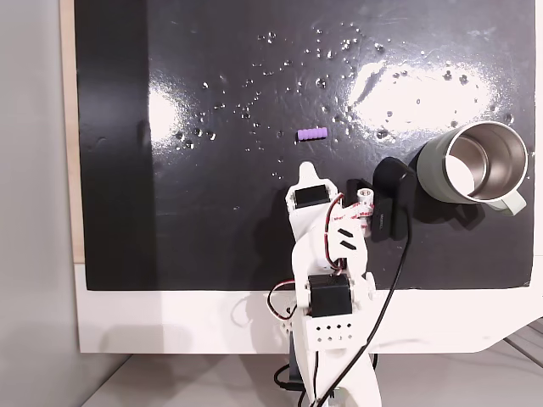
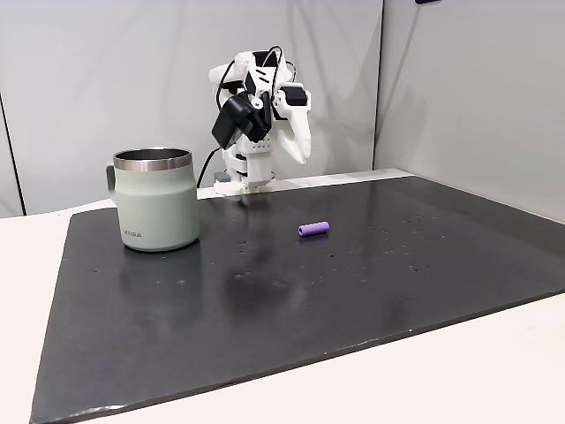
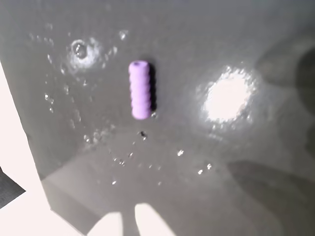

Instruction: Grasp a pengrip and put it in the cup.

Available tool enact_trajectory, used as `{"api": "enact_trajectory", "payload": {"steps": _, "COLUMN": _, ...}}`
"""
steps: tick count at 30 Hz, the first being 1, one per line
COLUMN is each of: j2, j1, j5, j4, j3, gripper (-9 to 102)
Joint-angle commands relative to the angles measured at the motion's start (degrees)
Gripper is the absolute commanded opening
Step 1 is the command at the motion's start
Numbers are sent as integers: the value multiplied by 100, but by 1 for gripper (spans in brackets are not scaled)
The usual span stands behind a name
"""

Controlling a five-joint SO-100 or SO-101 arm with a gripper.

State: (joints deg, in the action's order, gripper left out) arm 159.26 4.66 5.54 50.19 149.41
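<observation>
Purple ribbed rubber, short tube w/ a small hole at the end: that's your pengrip (image 3: 140, 96), lying on its side on the black mat (image 2: 265, 309), nothing touching it. In the wrist view it stands lengthwise, left of centre, w/ a bright glare patch to its right and white specks scattered round it; focus is soft, so rib count is hard to read. In a fixed view from above, the pengrip (image 1: 310, 134) sits mid-mat, the arm below it, and the cup (image 1: 475, 163) well apart at the right edge. Cup stands upright, looking slanted to that camera's eye: shiny steel inside, pale grey-green outside, handle partly cut off by the frame. Mat is glossy, dotted w/ droplets or flecks; can't tell which. In the low fixed view, left to right: cup (image 2: 157, 199) upright, handle barely peeking at its left, small lettering too tiny to read; then the white arm at the back edge, folded up; then the pengrip (image 2: 313, 229) right of centre, well clear of both. Your gripper (image 3: 129, 220) shows as two pale blurred tips at the bottom of the wrist view, nearly together w/ a thin dark gap, holding nothing. In the overhead fixed view a black camera block and cable hide part of the wrist, so the fingers there are hard to make out.
</observation>
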Motion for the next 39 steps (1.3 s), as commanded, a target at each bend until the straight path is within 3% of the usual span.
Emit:
{"api": "enact_trajectory", "payload": {"steps": 1, "j2": -756, "j1": 0, "j5": -237, "j4": -114, "j3": -888, "gripper": 0}}
{"api": "enact_trajectory", "payload": {"steps": 17, "j2": -4386, "j1": -44, "j5": -1002, "j4": 879, "j3": -3665, "gripper": 3}}
{"api": "enact_trajectory", "payload": {"steps": 25, "j2": -5159, "j1": -237, "j5": -1099, "j4": 1002, "j3": -3981, "gripper": 20}}
{"api": "enact_trajectory", "payload": {"steps": 39, "j2": -6697, "j1": -246, "j5": -1257, "j4": 1037, "j3": -4693, "gripper": 20}}
